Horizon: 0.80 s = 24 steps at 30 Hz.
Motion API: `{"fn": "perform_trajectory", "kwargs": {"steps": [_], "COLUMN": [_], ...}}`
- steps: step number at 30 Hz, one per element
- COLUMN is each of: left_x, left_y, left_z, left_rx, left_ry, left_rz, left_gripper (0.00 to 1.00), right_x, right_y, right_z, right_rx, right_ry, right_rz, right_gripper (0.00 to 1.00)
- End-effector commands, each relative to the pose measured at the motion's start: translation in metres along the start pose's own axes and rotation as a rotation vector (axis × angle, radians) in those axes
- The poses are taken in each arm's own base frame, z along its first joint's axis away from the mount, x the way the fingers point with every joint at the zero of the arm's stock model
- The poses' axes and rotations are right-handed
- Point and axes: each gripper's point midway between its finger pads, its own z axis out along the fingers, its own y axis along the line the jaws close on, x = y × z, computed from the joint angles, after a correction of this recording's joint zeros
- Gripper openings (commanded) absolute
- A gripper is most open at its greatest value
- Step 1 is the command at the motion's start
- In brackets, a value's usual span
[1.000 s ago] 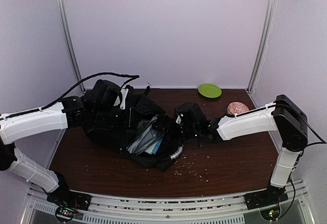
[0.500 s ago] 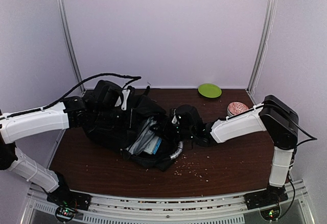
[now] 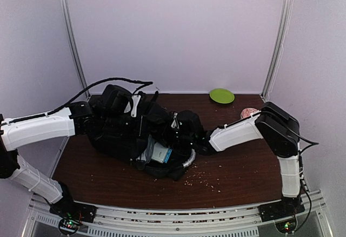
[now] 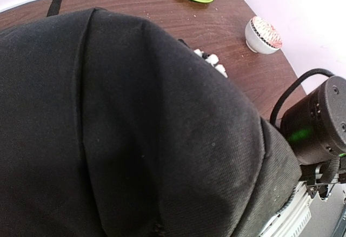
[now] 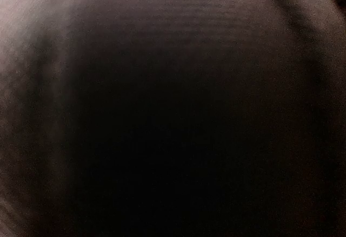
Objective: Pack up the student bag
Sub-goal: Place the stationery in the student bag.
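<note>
Crumbs lie scattered on the near bench, and just behind them the student bag sprawls left of centre, its mouth narrower than a second ago, with more of the blue-and-white contents showing. That's the right claw driving leftward into the flap and shoving it over. Its camera sees only black cloth, so spread or pinching, I cannot tell. Left claw, pressed together, stays put at the bag's far-left side, apparently steadying it. Looks like stuffing is giving way to closing. Further back, the right arm now half hides the bowl, and the green plate sits untouched.
</note>
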Motion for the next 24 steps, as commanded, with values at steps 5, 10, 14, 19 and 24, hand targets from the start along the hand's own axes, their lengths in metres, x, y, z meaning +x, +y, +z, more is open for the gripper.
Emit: {"fn": "perform_trajectory", "kwargs": {"steps": [5, 10, 14, 19, 24], "left_x": [-0.031, -0.034, -0.038, -0.041, -0.041], "left_y": [-0.046, -0.036, -0.034, -0.036, -0.039], "left_z": [-0.029, -0.028, -0.028, -0.031, -0.033], "left_rx": [0.163, 0.097, 0.078, 0.085, 0.102], "left_ry": [-0.151, -0.164, -0.170, -0.176, -0.174], "left_rz": [0.022, 0.019, 0.012, 0.011, 0.003], "left_gripper": [0.00, 0.00, 0.00, 0.00, 0.00], "right_x": [0.005, 0.014, 0.062, 0.100, 0.105], "right_y": [0.028, 0.033, 0.020, 0.013, 0.013], "right_z": [-0.032, -0.063, -0.076, -0.071, -0.058], "right_rx": [-0.035, 0.021, 0.071, 0.073, 0.082], "right_ry": [0.004, 0.016, 0.123, 0.199, 0.198], "right_rz": [-0.064, -0.148, -0.208, -0.222, -0.217], "right_gripper": [0.58, 0.69, 0.72, 0.73, 0.70]}}
